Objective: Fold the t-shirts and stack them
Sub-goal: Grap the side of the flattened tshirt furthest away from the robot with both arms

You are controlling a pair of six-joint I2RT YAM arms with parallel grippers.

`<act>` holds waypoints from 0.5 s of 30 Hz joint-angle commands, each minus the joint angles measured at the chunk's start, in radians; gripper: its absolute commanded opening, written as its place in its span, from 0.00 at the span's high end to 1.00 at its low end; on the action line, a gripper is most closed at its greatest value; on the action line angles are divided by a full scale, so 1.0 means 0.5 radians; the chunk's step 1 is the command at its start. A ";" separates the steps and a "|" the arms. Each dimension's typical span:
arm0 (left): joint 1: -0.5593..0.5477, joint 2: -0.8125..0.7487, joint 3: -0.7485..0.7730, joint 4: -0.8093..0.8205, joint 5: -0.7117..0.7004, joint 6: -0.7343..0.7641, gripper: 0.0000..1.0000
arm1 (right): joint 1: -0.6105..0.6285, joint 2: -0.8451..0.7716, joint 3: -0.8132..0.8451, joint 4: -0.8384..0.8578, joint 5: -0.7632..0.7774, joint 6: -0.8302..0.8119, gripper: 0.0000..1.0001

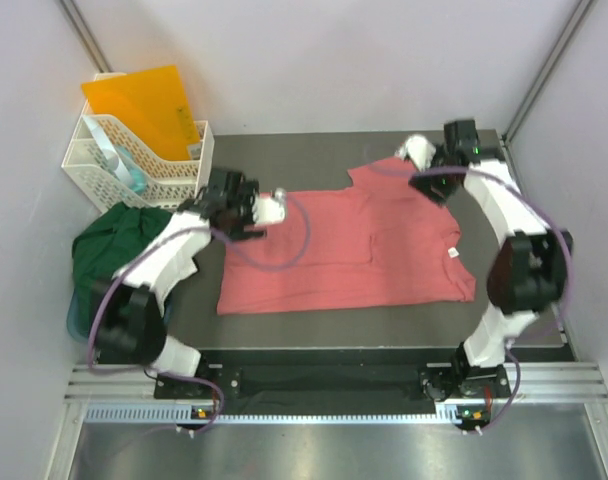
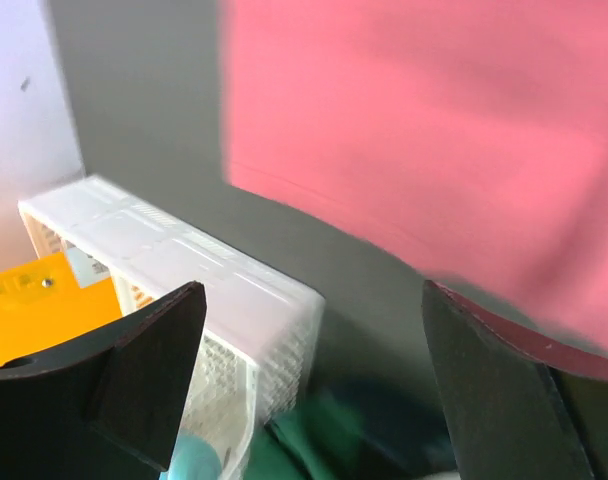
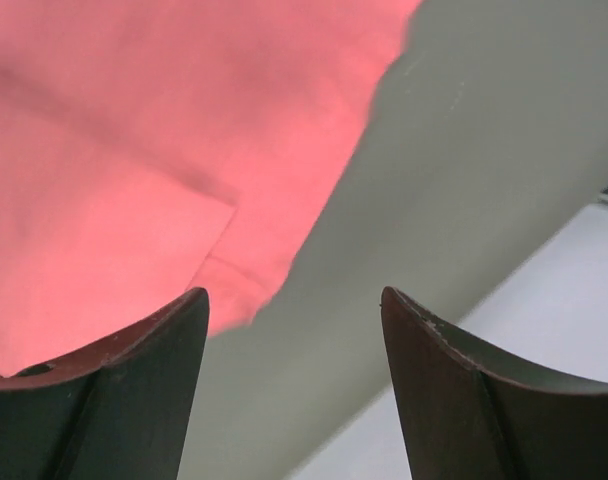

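Note:
The salmon-pink t-shirt (image 1: 354,245) lies spread flat on the dark table, with a small white label (image 1: 452,255) near its right edge and one sleeve at the far side. My left gripper (image 1: 272,210) hovers over the shirt's far left corner. In the left wrist view the left gripper (image 2: 312,290) is open and empty, with the pink cloth (image 2: 434,130) beyond it. My right gripper (image 1: 412,153) is above the far sleeve. In the right wrist view the right gripper (image 3: 294,295) is open with nothing between its fingers, and the pink sleeve edge (image 3: 134,150) lies below. The dark green t-shirt (image 1: 114,250) lies bunched at the left.
A white plastic basket (image 1: 134,160) stands at the back left and holds an orange folder (image 1: 144,105). The basket (image 2: 184,270) and green cloth (image 2: 334,430) show close under the left gripper. Walls close in the table (image 1: 314,160) on the left, right and back.

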 commanded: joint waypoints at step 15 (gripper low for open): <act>0.293 1.537 1.599 0.164 -0.152 -0.991 0.13 | -0.160 1.359 1.487 0.201 -0.368 1.066 0.32</act>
